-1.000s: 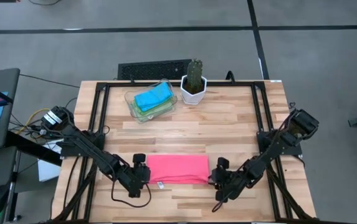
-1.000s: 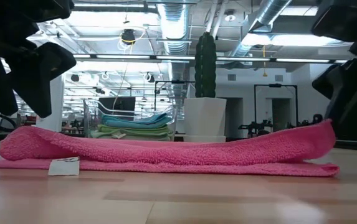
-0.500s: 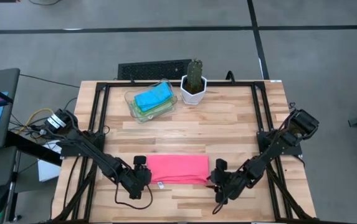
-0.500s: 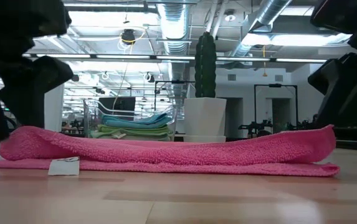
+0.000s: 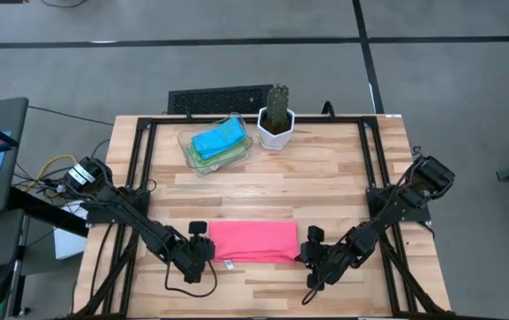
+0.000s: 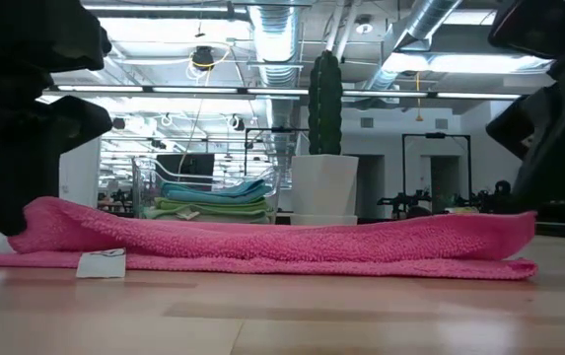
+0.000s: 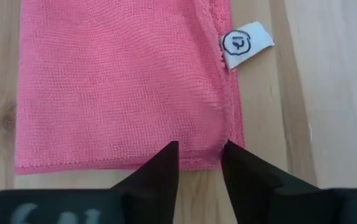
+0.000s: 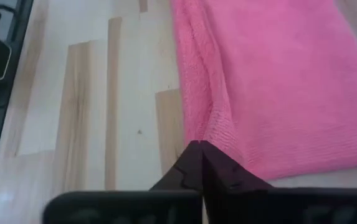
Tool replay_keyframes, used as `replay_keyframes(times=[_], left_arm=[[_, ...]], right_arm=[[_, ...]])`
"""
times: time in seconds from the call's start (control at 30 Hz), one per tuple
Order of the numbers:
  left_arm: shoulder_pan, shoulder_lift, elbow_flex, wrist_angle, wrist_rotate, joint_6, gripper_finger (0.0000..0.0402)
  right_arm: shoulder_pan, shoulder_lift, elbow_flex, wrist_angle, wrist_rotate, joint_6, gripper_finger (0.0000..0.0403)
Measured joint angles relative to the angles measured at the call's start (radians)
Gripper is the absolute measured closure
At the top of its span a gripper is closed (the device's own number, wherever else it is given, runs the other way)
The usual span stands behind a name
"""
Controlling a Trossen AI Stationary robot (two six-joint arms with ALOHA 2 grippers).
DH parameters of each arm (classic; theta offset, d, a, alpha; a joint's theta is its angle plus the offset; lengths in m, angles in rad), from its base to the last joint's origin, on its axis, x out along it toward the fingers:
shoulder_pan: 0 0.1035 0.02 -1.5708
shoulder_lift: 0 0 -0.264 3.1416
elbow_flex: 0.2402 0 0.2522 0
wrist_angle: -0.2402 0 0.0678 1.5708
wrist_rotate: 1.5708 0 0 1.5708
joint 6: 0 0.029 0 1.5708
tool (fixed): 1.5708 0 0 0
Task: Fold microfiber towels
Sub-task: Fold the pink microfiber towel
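Note:
A hot pink towel (image 5: pixel 252 241) lies folded into a long strip near the table's near edge, its white tag (image 7: pixel 245 43) on the wood at its near side. My left gripper (image 5: pixel 202 251) is at the strip's left end, and its fingers (image 7: pixel 200 152) are a little apart over the short edge. My right gripper (image 5: pixel 308 252) is at the right end, shut on the cloth (image 8: pixel 198 146). The blue and green towels (image 5: pixel 218 140) lie stacked in a clear tray. My left gripper comes from above, pointing down, at the towel's left short edge (image 7: pixel 200 158), close to its near corner. One fingertip (image 7: pixel 231 152) stands at the near hem and the other further in, with a flat band of cloth between. The towel lies on the table. My right gripper pinches the towel's right end at its near corner (image 8: pixel 214 130) between the shut fingertips, slanting down from the table's right side. The cloth puckers into a ridge toward the tips. That end (image 6: pixel 519 227) sits slightly raised, and the rest lies on the table.
The clear tray (image 5: pixel 236 158) stands at the far left of centre, next to a cactus in a white pot (image 5: pixel 276 124). Black frame rails (image 5: pixel 143 169) run along the table's sides. Bare wood lies between the towel and the tray.
My right gripper has shut on the towel's right end. My left gripper has come down onto the towel's left end.

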State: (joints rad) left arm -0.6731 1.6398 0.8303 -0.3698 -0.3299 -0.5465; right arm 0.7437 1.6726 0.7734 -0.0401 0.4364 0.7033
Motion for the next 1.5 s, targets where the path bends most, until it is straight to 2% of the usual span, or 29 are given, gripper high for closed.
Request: replay_keyframes(times=[0.27, 0.37, 0.6, 0.73, 0.87, 1.03, 1.17, 1.3, 1.5], left_arm=[[0.000, 0.000, 0.000, 0.021, -0.005, 0.001, 0.0361], [0.000, -0.004, 0.027, -0.034, -0.033, 0.002, 0.0392], [0.000, -0.011, 0.157, -0.342, -0.158, 0.001, 0.0399], [0.001, -0.011, 0.169, -0.370, -0.173, 0.003, 0.0399], [0.000, -0.011, 0.139, -0.319, -0.140, -0.001, 0.0400], [-0.001, -0.002, 0.114, -0.262, -0.121, -0.015, 0.0392], [-0.009, -0.002, 0.114, -0.199, -0.105, 0.035, 0.0374], [-0.021, -0.002, 0.114, -0.169, -0.085, 0.086, 0.0342], [-0.020, -0.003, 0.114, -0.243, -0.076, 0.045, 0.0283]], right_arm=[[0.000, 0.000, 0.000, -0.008, -0.013, 0.003, 0.0391], [0.000, 0.000, 0.000, -0.008, -0.010, 0.003, 0.0394], [0.000, 0.001, 0.032, -0.050, 0.040, -0.003, 0.0397], [0.000, 0.001, 0.047, -0.071, 0.040, -0.005, 0.0397], [0.003, 0.001, 0.047, -0.071, 0.036, -0.004, 0.0396], [0.004, 0.001, 0.047, -0.044, 0.033, 0.001, 0.0361], [0.000, 0.001, 0.047, -0.034, 0.033, 0.002, 0.0337], [-0.009, 0.001, 0.047, -0.033, 0.034, 0.002, 0.0330], [-0.035, 0.001, 0.047, -0.024, 0.034, -0.002, 0.0328]])
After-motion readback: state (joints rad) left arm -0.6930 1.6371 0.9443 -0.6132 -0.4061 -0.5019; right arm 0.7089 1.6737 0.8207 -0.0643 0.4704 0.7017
